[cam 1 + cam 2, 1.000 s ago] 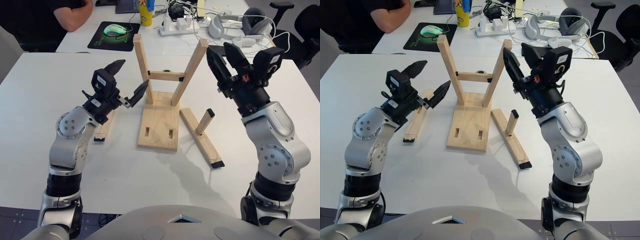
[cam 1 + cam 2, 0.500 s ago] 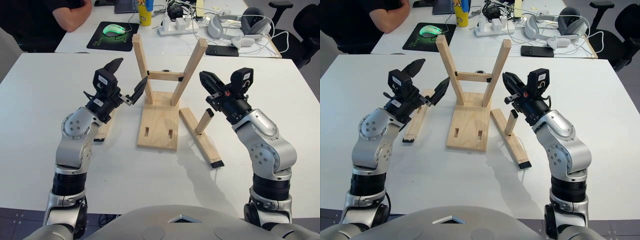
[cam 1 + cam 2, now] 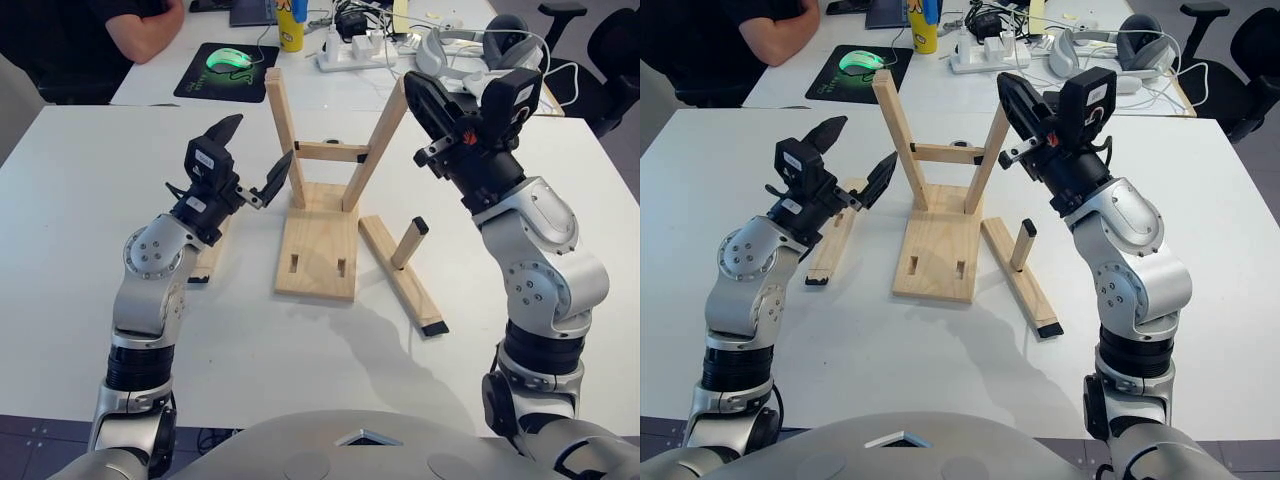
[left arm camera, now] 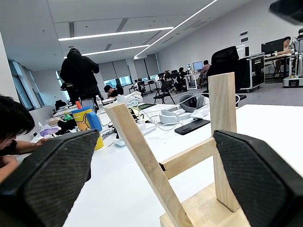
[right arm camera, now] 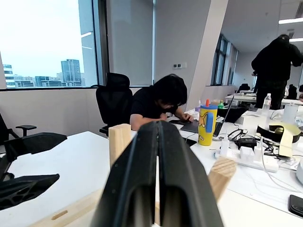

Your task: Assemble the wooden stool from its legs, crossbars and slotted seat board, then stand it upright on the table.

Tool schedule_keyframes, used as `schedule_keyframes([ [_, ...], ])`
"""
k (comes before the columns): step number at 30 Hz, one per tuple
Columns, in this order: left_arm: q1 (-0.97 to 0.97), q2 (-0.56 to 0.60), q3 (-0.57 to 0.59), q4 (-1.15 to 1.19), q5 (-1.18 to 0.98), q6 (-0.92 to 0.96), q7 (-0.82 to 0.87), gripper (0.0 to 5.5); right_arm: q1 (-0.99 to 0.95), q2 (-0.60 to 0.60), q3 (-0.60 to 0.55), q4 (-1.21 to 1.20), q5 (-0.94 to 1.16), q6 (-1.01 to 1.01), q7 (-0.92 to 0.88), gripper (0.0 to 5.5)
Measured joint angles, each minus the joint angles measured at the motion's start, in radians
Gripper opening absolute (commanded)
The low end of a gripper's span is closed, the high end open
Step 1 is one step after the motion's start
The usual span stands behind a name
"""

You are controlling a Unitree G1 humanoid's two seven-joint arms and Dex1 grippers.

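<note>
Stool leg (image 3: 375,150) now has the clenched, empty right end effector (image 3: 420,92) raised beside it.

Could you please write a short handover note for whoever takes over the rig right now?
Left gripper: open, empty, beside the left upright leg.
Right gripper: shut, empty, by the right upright leg's top; contact unclear.
Seat board lies flat on the table; both legs, joined by a crossbar, stand in its far slots.
Done: first leg pair fitted.
Left: near slots empty; one loose leg lies left of the board, a second leg carrying a crossbar lies right. Fit them, then turn the stool upright.
</note>
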Motion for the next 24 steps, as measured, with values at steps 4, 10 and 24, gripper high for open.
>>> schedule_keyframes([
  [4,0.002,0.002,0.004,0.000,0.000,0.002,-0.001,4.49,0.176,-0.092,0.105,0.041,-0.057,0.114,0.015,0.04],
  [10,0.002,0.003,0.008,-0.003,0.000,0.001,-0.004,4.49,0.181,-0.053,0.076,0.014,0.006,0.138,0.018,0.04],
  [24,0.002,0.001,0.020,0.003,0.001,-0.002,0.003,4.49,-0.184,0.031,-0.088,-0.038,0.091,0.030,-0.060,0.04],
])
